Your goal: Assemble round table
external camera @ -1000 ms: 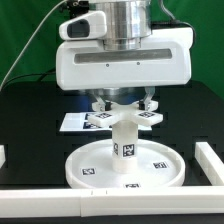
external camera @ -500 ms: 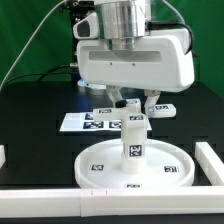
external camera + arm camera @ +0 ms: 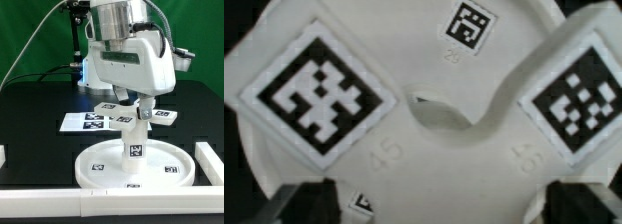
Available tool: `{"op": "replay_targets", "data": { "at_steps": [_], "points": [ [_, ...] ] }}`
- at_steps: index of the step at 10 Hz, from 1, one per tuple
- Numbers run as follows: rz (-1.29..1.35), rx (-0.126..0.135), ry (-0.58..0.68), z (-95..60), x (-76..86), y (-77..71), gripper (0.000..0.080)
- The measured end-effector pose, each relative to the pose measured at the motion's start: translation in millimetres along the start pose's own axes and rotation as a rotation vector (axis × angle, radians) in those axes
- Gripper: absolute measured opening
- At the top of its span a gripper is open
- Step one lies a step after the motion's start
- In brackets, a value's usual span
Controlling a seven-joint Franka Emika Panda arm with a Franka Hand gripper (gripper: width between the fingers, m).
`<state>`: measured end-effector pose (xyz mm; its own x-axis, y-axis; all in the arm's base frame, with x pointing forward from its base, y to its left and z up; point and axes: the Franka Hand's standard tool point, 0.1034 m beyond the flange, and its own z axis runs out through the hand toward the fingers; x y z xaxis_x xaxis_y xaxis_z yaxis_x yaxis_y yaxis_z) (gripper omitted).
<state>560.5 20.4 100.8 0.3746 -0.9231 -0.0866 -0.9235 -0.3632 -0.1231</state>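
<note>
End effector (image 3: 133,118) opening around the cross piece atop one upright post (image 3: 132,140), standing on one round disc (image 3: 100,160), three tags visible on disc

Black table (image 3: 30,120) under white disc (image 3: 100,172)

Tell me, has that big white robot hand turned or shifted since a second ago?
Yes. Against the fixed marker board, the gripper has twisted around above the post, its wide body now narrower-looking, while staying over the round disc.
</note>
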Motion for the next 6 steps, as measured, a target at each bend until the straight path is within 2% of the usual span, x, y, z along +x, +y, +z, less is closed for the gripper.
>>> {"op": "replay_targets", "data": {
  "at_steps": [1,2,5,6],
  "points": [
    [-0.023,-0.014,-0.011,-2.2,-2.0,0.1,0.0630],
    [-0.061,-0.031,-0.036,-12.0,-5.1,-3.9,0.0644],
    [-0.220,-0.005,-0.046,-32.3,-4.8,-11.9,0.0648],
    [-0.395,0.002,-0.052,-33.1,0.3,-9.6,0.0648]
  ]
}}
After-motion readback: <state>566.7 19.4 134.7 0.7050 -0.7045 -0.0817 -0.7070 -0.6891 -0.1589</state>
